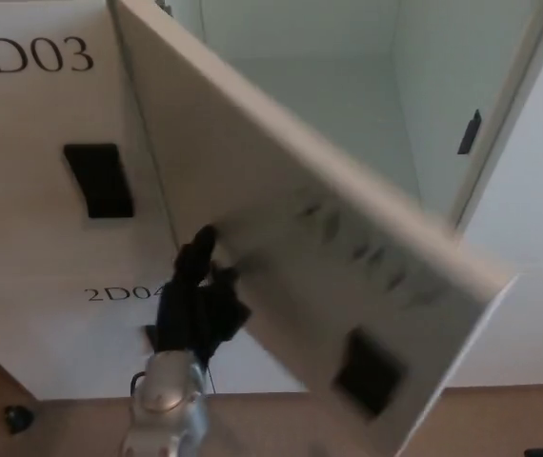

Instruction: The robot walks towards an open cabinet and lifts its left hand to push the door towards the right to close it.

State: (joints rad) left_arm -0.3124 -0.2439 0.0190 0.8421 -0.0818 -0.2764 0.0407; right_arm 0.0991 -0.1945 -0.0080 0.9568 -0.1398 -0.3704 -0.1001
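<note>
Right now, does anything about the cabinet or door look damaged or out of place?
Nothing stands out. The door is half open, with the left hand against its outer face. Its blur looks like motion, not damage. The compartment looks empty.

The white cabinet door stands partly swung across the open compartment, blurred, its black handle recess low on its face. The left hand is raised with fingertips touching the door's outer face. Neighbouring door 2D03 is shut.
</note>
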